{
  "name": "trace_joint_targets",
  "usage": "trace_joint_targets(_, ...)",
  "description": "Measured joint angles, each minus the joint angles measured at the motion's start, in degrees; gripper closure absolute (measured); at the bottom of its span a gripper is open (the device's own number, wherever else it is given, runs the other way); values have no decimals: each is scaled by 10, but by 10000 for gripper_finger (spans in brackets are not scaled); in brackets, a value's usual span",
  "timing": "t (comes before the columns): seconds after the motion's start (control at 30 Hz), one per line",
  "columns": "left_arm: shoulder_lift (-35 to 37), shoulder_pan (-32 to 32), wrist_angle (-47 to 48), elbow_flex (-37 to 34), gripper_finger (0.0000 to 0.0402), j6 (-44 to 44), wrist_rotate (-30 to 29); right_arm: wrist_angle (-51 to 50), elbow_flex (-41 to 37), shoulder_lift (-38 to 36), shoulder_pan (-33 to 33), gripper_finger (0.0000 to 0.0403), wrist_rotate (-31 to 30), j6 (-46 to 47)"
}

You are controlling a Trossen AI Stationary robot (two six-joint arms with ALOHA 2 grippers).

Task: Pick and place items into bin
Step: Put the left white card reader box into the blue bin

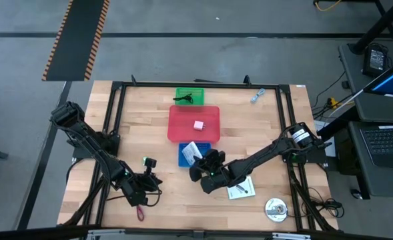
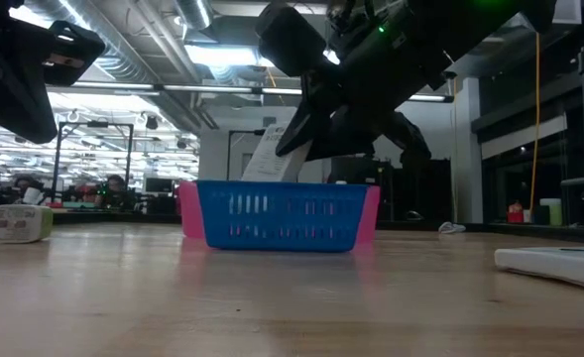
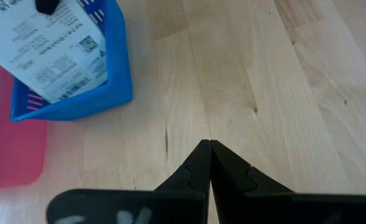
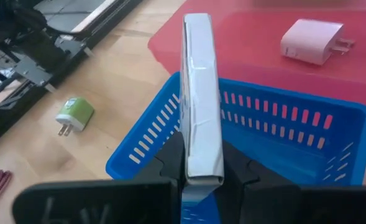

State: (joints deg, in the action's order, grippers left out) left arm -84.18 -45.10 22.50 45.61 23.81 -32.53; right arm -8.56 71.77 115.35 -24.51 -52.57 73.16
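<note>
The right gripper (image 4: pixel 202 163) is squeezing a flat white packet (image 4: pixel 200 93) between its two dark fingers. It is holding the packet on its edge, right over the blue basket (image 4: pixel 282 134). In the low view the packet (image 2: pixel 268 154) is sticking up above the basket's rim (image 2: pixel 282 185), tilted a little. From above, the right gripper (image 1: pixel 206 162) is sitting at the near side of the blue basket (image 1: pixel 183 158).

Just behind the blue basket is a red tray (image 1: pixel 183 123). A pink plug charger (image 1: pixel 198 125) is lying in it. Behind that is a green bin (image 1: pixel 183 93) with something dark inside.

The left gripper (image 3: pixel 209 147) is pressed together and holding nothing. It is hanging over the bare wooden table (image 1: pixel 249 127), near the front left. A small green plug charger (image 4: pixel 74 115) is lying on the table between the two arms. A dark red cord loop (image 1: pixel 140 213) is lying near the front edge. Another white printed card (image 1: pixel 240 190) is lying flat by the right arm, with a round shiny disc (image 1: pixel 275 210) close to it.
</note>
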Motion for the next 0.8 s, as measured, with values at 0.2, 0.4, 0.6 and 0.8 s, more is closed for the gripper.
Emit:
trace_joint_targets(0.2, 0, 0, 0, 0, 398, 0, 0, 0, 0, 0, 0, 353, 3, -1)
trace_joint_targets(0.4, 0, 0, 0, 0, 398, 0, 0, 0, 0, 0, 5, 353, 4, -1)
trace_joint_targets(0.6, 0, 0, 0, 0, 398, 0, 0, 0, 0, 0, 15, 353, 4, -5)
trace_joint_targets(0.8, 0, 0, 0, 0, 398, 0, 0, 0, 0, 0, 24, 353, 19, -24)
